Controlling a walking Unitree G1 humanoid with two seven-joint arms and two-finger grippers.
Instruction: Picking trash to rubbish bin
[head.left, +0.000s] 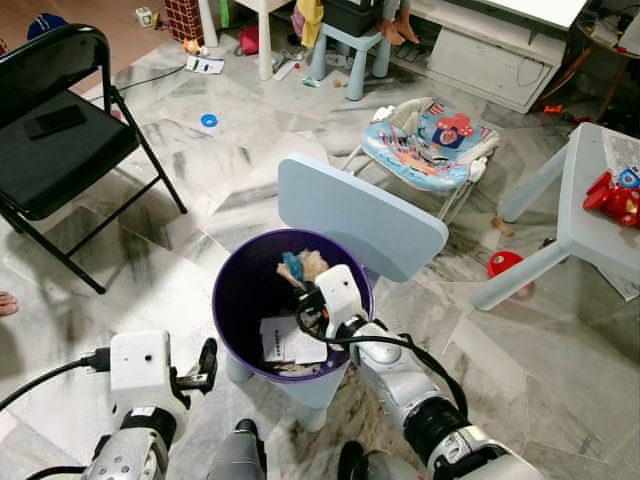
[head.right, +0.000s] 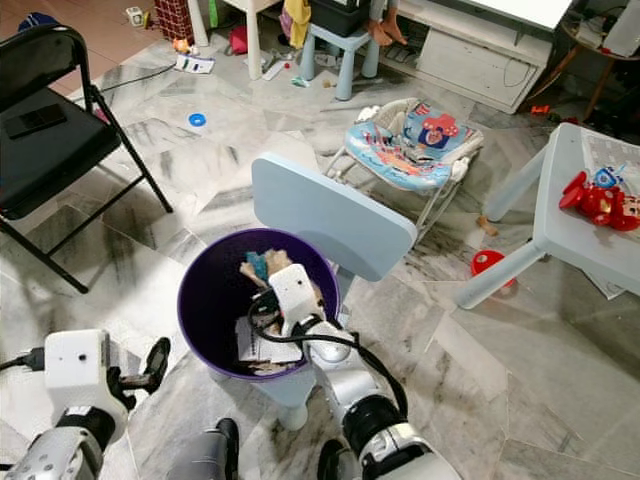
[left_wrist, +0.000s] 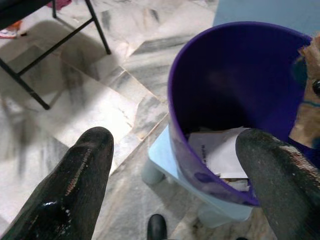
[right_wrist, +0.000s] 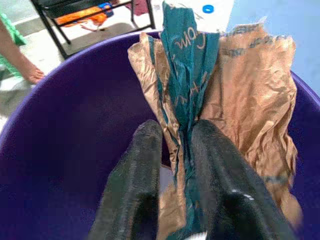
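Note:
A purple rubbish bin (head.left: 232, 300) stands on a small light-blue chair (head.left: 360, 220), with white paper (head.left: 285, 342) lying in its bottom. My right gripper (right_wrist: 175, 150) reaches over the bin's rim and is shut on a crumpled brown and teal paper wrapper (right_wrist: 240, 95), held inside the bin's mouth; the wrapper (head.left: 303, 266) shows past the wrist. My left gripper (head.left: 205, 365) hovers open beside the bin on its left, well above the floor, with nothing between its fingers (left_wrist: 75, 180).
A black folding chair (head.left: 60, 140) stands to the left. A baby bouncer (head.left: 430, 145) lies behind the bin, and a light-blue table (head.left: 590, 210) with a red toy (head.left: 615, 198) is at right. A person's foot (right_wrist: 30, 75) rests on the marble floor at far left.

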